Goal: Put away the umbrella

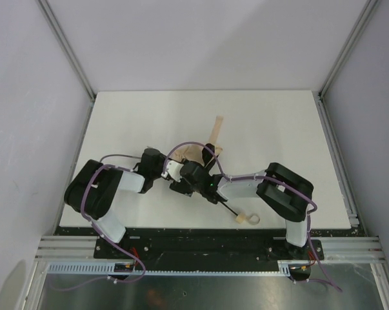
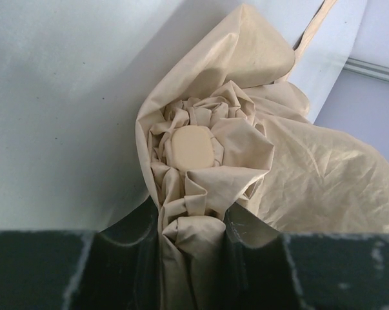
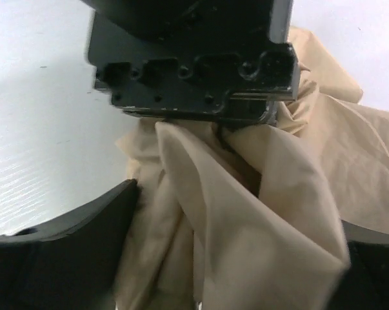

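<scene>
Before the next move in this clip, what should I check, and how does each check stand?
1. Left claw holds the umbrella: ok, fabric is pinched between its fingers.
2. Right claw grip: cannot tell. Fabric fills the gap between its wide-set fingers.
3. Canopy gathered: not ok, loose folds spread beside the tip cap.
4. Strap wrapped: not ok, it lies stretched out on the table.
5. Handle free: ok, it lies on the table near the front edge, untouched by either arm.
</scene>
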Motion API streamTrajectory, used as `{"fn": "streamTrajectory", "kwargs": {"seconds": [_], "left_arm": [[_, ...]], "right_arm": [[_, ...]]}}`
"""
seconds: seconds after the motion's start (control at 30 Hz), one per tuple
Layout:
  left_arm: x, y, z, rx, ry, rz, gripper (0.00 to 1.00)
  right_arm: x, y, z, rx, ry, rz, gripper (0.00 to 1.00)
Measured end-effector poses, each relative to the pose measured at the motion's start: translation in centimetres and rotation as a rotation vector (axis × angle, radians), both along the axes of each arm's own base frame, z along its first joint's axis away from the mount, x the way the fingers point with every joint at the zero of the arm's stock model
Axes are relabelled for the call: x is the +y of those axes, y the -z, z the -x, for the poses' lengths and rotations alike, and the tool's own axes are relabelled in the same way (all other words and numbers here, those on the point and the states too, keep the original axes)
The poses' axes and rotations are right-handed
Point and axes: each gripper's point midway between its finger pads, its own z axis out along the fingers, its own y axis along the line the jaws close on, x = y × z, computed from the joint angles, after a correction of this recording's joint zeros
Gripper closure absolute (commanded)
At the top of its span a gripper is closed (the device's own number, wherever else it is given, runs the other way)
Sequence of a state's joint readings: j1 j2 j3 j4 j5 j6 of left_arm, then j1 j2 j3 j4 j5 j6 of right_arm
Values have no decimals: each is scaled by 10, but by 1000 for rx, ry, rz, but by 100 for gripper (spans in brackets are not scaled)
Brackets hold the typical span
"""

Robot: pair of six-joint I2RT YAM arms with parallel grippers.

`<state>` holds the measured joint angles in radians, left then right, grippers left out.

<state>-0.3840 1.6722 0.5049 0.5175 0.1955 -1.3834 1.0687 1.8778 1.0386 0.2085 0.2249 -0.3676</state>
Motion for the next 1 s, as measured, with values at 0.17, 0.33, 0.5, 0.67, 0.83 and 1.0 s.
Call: {"fn": "streamTrajectory", "kwargs": {"seconds": [0.17,0.33,0.5,0.67,0.83,1.0], "left_arm": [[-1,0,-1,22,8,-12,100],[2,1,-3,46,-3,-18,100],[5,0,-7,49,-9,-30,81],[11,-1,-7,44,2,-69,37],[20,-20,-7,-16,43,-96,9],[43,-40,-15,-65,37,-80,1]], "right_arm": [[-3,3,-16,-45,69,10,77],[-5,1,-25,-51,118,-9,99],[-3,1,-30,20,107,-51,100],[1,2,-33,97,87,-103,100],[10,5,-39,172,61,-172,100],[15,5,-39,218,41,-216,100]]}}
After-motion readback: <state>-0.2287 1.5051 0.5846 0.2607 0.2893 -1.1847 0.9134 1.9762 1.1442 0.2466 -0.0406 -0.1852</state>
